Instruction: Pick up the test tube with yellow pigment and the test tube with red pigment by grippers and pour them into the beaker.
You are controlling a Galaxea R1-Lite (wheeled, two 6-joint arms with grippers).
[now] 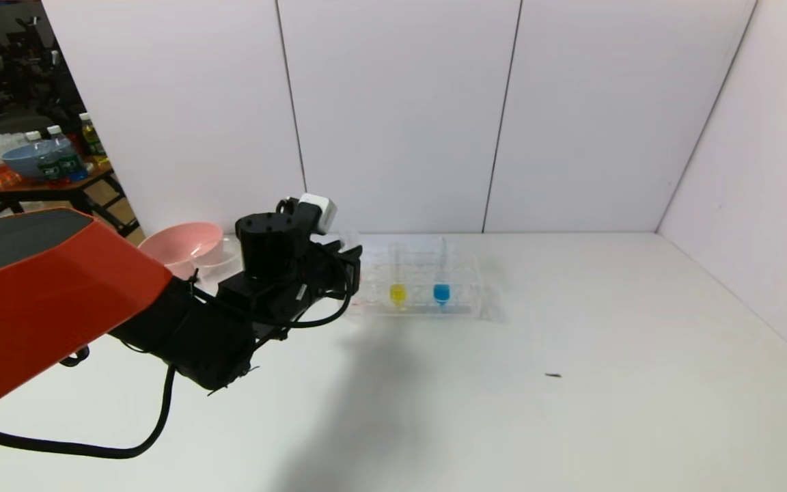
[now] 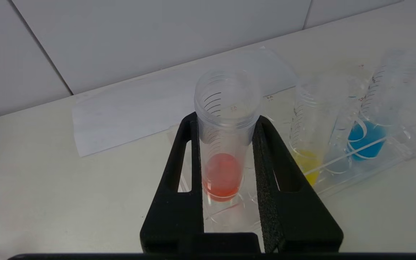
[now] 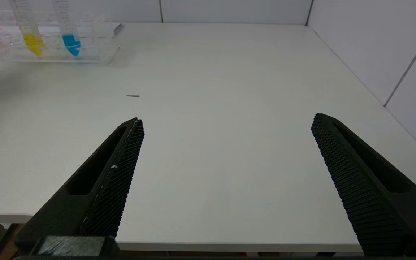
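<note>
Left gripper (image 2: 226,144) jaws clamp the red tube (image 2: 224,144), lifting it from the rack (image 2: 341,173); head view hides this. Right gripper (image 3: 226,159) gapes wide, holding nothing.

Left hand (image 2: 226,122) clamped shut, arm reaching forward; right hand (image 3: 226,124) spread wide.

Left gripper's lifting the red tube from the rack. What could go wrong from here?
1. The left gripper grips the red tube while lifting it from the rack; a tilted lift could drag the rack along.
2. The yellow tube stands right next to it and could get knocked.
3. The red tube is open-topped, so a fast swing toward the beaker beside the pink bowl may spill. The right gripper is open, far off.
</note>
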